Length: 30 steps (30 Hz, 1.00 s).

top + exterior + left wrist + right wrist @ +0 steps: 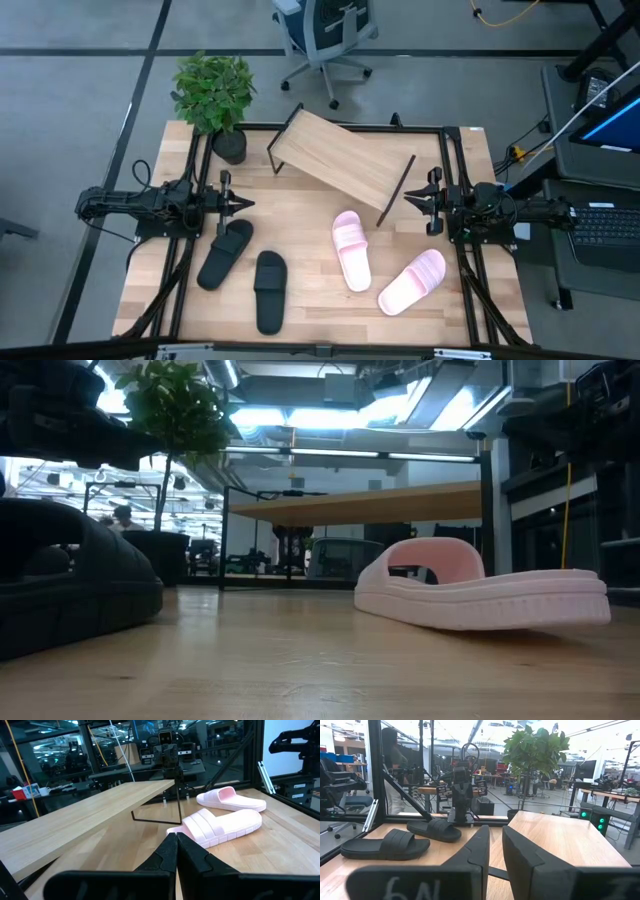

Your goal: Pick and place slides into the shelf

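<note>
Two black slides (224, 253) (270, 290) lie sole-down on the table's left half, and two pale pink slides (351, 249) (412, 281) lie sole-down on its right half. The shelf (340, 160), a slanted light-wood board on thin black legs, stands at the far middle. My left gripper (245, 205) hovers shut at the left side, pointing level toward the pink slides (220, 822). My right gripper (410, 198) hovers at the right side, its fingers (495, 831) a little apart with nothing between them, facing the black slides (385, 845).
A potted plant (215, 95) stands at the table's far left corner. A black frame (455, 180) runs along the table's sides. An office chair (325, 35) stands on the floor beyond the far edge. A person (395, 765) stands in the room behind.
</note>
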### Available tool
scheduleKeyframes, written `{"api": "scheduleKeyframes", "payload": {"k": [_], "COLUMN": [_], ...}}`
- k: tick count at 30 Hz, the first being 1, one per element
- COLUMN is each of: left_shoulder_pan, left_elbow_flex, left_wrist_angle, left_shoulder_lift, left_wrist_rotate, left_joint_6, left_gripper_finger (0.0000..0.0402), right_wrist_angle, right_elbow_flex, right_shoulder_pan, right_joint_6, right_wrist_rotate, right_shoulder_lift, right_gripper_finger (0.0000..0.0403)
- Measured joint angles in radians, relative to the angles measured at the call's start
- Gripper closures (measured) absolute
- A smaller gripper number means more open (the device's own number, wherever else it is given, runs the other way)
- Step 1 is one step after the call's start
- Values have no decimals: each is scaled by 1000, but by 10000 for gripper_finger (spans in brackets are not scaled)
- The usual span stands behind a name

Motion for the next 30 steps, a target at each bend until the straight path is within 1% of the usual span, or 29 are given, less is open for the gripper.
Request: {"api": "scheduleKeyframes", "payload": {"k": [6, 11, 15, 18, 25, 30], "left_shoulder_pan": [0, 0, 0, 0, 0, 0], "left_elbow_flex": [0, 0, 0, 0, 0, 0], "left_wrist_angle": [0, 0, 0, 0, 0, 0], "left_shoulder_lift": [0, 0, 0, 0, 0, 0], "left_wrist_rotate": [0, 0, 0, 0, 0, 0], "left_joint_6": [0, 0, 0, 0, 0, 0], "left_gripper_finger": [401, 401, 401, 401, 401, 401], "right_wrist_angle": [0, 0, 0, 0, -23, -25], "right_elbow_flex": [0, 0, 0, 0, 0, 0], "right_shoulder_pan": [0, 0, 0, 0, 0, 0], "right_joint_6": [7, 116, 153, 145, 49, 26], "right_wrist_rotate": [0, 0, 0, 0, 1, 1], "right_shoulder_lift": [0, 0, 0, 0, 0, 0], "right_gripper_finger": [347, 347, 347, 347, 347, 347]}}
